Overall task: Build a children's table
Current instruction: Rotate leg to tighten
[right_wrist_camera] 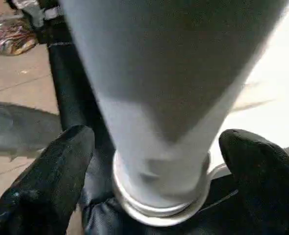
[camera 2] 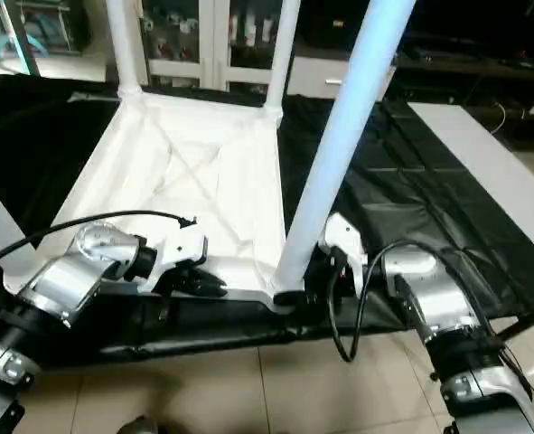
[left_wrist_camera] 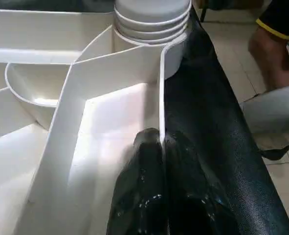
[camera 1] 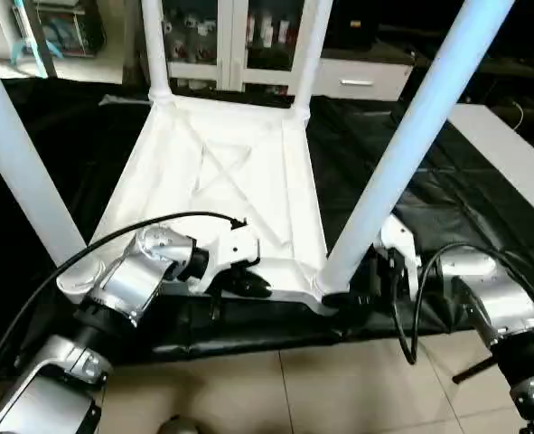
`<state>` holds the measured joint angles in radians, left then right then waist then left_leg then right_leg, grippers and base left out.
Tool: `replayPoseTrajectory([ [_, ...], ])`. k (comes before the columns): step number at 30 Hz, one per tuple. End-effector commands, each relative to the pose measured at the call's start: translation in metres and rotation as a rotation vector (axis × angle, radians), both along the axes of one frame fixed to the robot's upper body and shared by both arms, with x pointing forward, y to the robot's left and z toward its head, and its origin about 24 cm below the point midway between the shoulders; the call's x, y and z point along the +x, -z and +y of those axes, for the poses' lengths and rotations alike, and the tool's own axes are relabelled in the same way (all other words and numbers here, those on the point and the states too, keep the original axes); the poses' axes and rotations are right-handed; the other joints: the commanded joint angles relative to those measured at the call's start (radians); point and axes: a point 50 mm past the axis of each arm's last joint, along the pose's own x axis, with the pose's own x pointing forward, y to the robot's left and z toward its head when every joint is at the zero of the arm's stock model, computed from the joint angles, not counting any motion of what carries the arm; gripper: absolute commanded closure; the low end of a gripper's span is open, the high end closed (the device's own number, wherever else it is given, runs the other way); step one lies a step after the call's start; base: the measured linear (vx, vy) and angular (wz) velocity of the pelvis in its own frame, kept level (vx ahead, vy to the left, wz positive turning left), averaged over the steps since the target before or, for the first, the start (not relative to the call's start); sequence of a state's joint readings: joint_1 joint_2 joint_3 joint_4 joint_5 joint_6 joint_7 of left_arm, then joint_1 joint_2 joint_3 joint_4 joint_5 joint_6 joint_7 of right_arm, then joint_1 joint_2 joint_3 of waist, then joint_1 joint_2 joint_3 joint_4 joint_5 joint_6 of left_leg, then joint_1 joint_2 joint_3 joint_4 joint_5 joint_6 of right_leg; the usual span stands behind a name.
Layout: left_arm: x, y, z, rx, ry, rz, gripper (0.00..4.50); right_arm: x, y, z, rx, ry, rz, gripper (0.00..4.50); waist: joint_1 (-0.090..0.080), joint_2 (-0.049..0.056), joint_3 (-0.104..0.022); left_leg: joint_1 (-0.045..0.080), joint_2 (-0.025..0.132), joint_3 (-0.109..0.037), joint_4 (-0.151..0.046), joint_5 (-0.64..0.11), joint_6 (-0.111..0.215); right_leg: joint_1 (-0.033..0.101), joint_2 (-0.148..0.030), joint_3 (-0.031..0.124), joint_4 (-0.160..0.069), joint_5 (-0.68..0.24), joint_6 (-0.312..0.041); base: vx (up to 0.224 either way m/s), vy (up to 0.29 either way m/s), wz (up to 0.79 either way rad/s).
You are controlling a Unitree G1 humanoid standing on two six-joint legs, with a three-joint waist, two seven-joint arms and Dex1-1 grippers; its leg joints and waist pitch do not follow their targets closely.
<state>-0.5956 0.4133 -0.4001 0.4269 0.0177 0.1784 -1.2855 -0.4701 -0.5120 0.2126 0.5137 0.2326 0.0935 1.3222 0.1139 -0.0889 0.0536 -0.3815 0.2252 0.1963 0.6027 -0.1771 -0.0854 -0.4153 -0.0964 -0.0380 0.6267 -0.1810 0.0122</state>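
my left end effector (camera 1: 248, 282) pinches the tabletop (camera 1: 221, 172) rim to steady it | right end effector (right_wrist_camera: 159, 161) open astride the near leg (camera 1: 411, 136), ready to twist

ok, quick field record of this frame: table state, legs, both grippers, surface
table top: upside down on the black cloth, ribbed underside facing up
legs: four standing upright in the corner sockets
near right leg: seated in its socket, right gripper's fingers on either side of its base
left gripper: shut on the table top's near rim wall
right gripper: open, fingers apart from the leg
bystander: a person's leg on the tiled floor beyond the work table
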Motion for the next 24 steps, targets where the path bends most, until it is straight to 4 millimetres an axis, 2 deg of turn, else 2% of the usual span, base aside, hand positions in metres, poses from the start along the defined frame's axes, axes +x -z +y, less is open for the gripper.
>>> replayPoseTrajectory([
  [1, -0.005, 0.001, -0.015, 0.008, 0.099, 0.012, 4.5, 0.001, -0.002, -0.002, -0.023, -0.022, -0.012, 0.41, -0.006, 0.02, -0.072, 0.027, 0.007, -0.001, -0.072, -0.213, 0.006, 0.046, -0.028, 0.021, -0.06, -0.072, -0.249, 0.0, 0.0, 0.0],
  [2, -0.005, 0.001, -0.015, 0.007, 0.1, 0.012, 4.5, 0.001, -0.001, -0.002, -0.024, -0.024, -0.009, 0.46, -0.006, 0.02, -0.072, 0.027, 0.007, -0.001, -0.072, -0.213, 0.007, 0.046, -0.028, 0.021, -0.06, -0.071, -0.251, 0.0, 0.0, 0.0],
  [3, -0.006, 0.001, -0.015, 0.005, 0.106, 0.014, 4.5, 0.002, 0.004, 0.001, -0.025, -0.023, -0.019, 0.6, -0.005, 0.025, -0.072, 0.027, 0.007, -0.001, -0.073, -0.218, 0.005, 0.046, -0.029, 0.021, -0.06, -0.074, -0.252, 0.0, 0.0, 0.0],
  [7, -0.007, 0.003, -0.017, 0.008, 0.109, 0.017, 4.5, 0.003, 0.011, 0.007, -0.025, -0.029, -0.029, 0.94, -0.008, 0.023, -0.071, 0.028, 0.007, -0.001, -0.074, -0.241, -0.002, 0.045, -0.028, 0.02, -0.062, -0.097, -0.256, 0.0, 0.0, 0.0],
  [13, -0.009, 0.005, -0.017, 0.008, 0.11, 0.024, 4.5, 0.004, 0.011, 0.009, -0.017, -0.042, -0.033, 1.6, -0.01, 0.024, -0.072, 0.026, 0.007, -0.002, -0.074, -0.233, 0.005, 0.049, -0.029, 0.021, -0.061, -0.091, -0.254, 0.0, 0.0, 0.0],
  [22, -0.012, 0.008, -0.016, 0.016, 0.116, 0.039, 4.5, 0.002, 0.013, 0.01, 0.022, -0.058, -0.016, 1.76, -0.012, 0.017, -0.071, 0.027, 0.008, -0.001, -0.074, -0.236, 0.014, 0.047, -0.03, 0.022, -0.063, -0.118, -0.253, 0.0, 0.0, 0.0],
  [24, -0.01, 0.008, -0.017, 0.012, 0.081, 0.03, 4.5, 0.005, 0.012, 0.014, 0.101, 0.029, -0.033, 1.76, -0.012, 0.017, -0.071, 0.027, 0.008, -0.001, -0.074, -0.228, 0.018, 0.046, -0.031, 0.023, -0.063, -0.113, -0.254, 0.0, 0.0, 0.0],
])
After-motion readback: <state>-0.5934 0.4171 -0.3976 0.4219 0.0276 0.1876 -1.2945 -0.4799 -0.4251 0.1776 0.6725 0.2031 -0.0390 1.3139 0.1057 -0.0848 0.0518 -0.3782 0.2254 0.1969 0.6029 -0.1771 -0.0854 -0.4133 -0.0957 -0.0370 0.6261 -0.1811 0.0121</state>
